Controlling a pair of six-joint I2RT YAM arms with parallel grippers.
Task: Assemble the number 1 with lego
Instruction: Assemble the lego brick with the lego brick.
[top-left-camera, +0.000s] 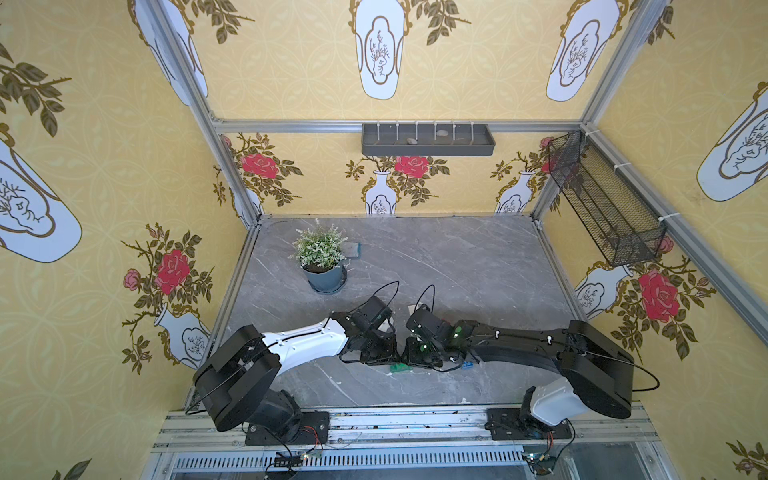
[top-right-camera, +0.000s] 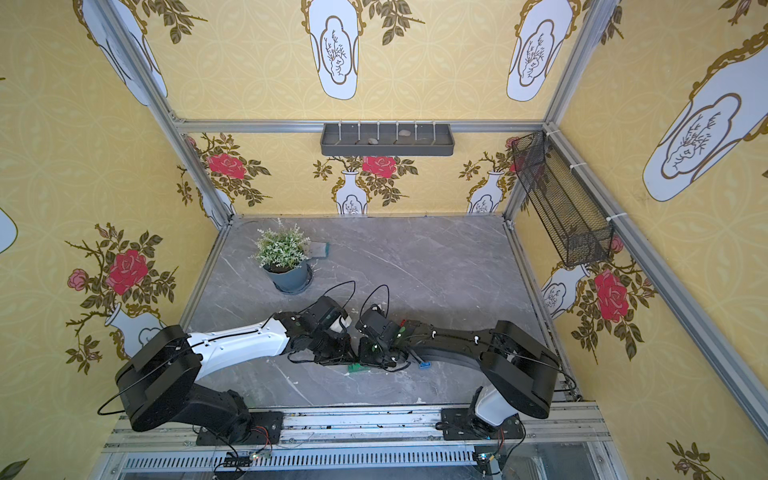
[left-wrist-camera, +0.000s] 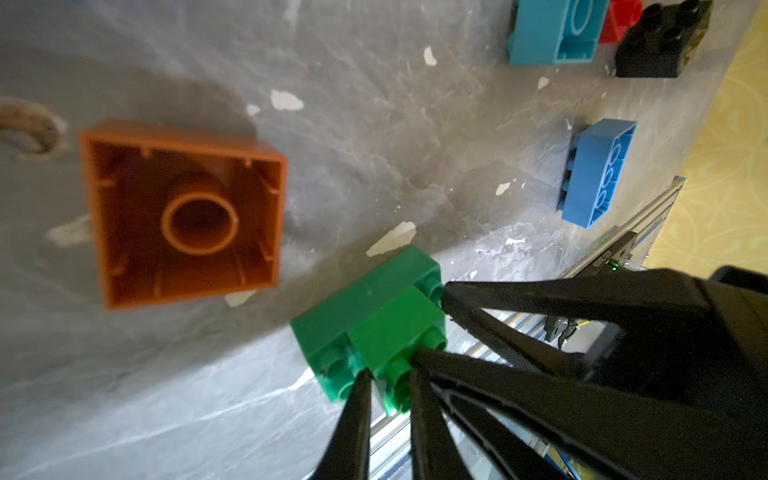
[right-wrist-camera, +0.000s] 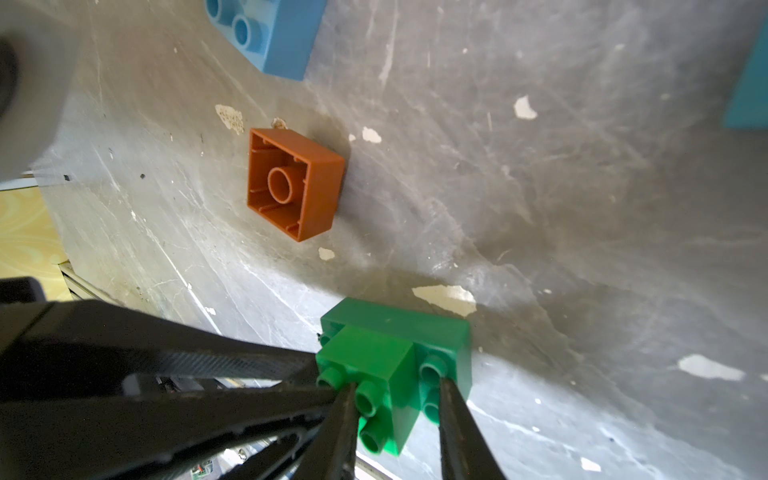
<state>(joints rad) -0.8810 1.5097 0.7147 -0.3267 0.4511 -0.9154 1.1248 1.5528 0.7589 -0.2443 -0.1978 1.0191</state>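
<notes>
A long green lego brick (right-wrist-camera: 440, 328) lies on the grey table with a square green brick (right-wrist-camera: 365, 353) pressed on top; the pair peeks out under both wrists in both top views (top-left-camera: 400, 367) (top-right-camera: 359, 368). My left gripper (left-wrist-camera: 390, 371) is pinched shut on a stud at the square brick's edge. My right gripper (right-wrist-camera: 395, 390) is closed across that brick, one finger between its studs and the other on the long brick's studs. An orange-brown brick (left-wrist-camera: 183, 216) (right-wrist-camera: 293, 183) lies upside down nearby.
Light blue (left-wrist-camera: 557, 31), red (left-wrist-camera: 621, 20), black (left-wrist-camera: 656, 41) and long blue (left-wrist-camera: 598, 172) (top-left-camera: 467, 365) bricks lie around. A potted plant (top-left-camera: 322, 257) stands at the back left. The metal front rail (top-left-camera: 395, 419) runs close to the green bricks.
</notes>
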